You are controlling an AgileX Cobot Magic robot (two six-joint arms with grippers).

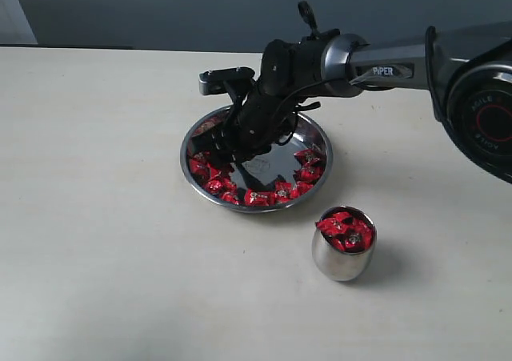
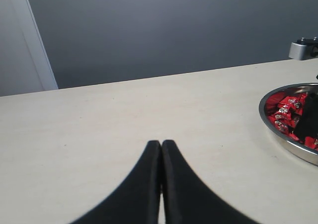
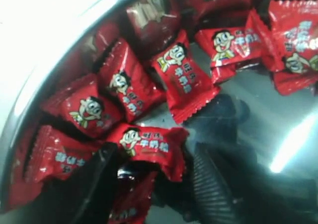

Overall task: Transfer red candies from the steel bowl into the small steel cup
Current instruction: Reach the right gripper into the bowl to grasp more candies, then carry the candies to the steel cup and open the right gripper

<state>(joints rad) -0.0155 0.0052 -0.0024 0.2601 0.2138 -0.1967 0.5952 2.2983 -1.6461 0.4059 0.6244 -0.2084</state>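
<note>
Crowding worries us — the right gripper [image 3: 151,159], jaws wide, straddles one red candy [image 3: 149,145] in the steel bowl [image 1: 326,169] at centre frame; neighbouring candies [image 3: 181,80] may snag, and the small steel cup [image 1: 340,261], lower right, looks brimful.

The left gripper [image 2: 160,145] is closed, its two black fingers [image 2: 144,184] pressed flat together and tapering to a blunt point over the pale cream table [image 2: 99,134]. Nothing is caught between them. Off to one side, well apart from the fingers, part of the steel bowl [image 2: 295,147] shows at the picture's edge, its shiny rim curving round a cluster of red candies [image 2: 285,110]. A black shape [image 2: 310,117] stands over the candies and hides some of them. Beyond the bowl sits a small grey metal part [image 2: 302,50]. A grey wall [image 2: 174,30] rises behind the table, with a white upright strip [image 2: 35,45] beside it
</note>
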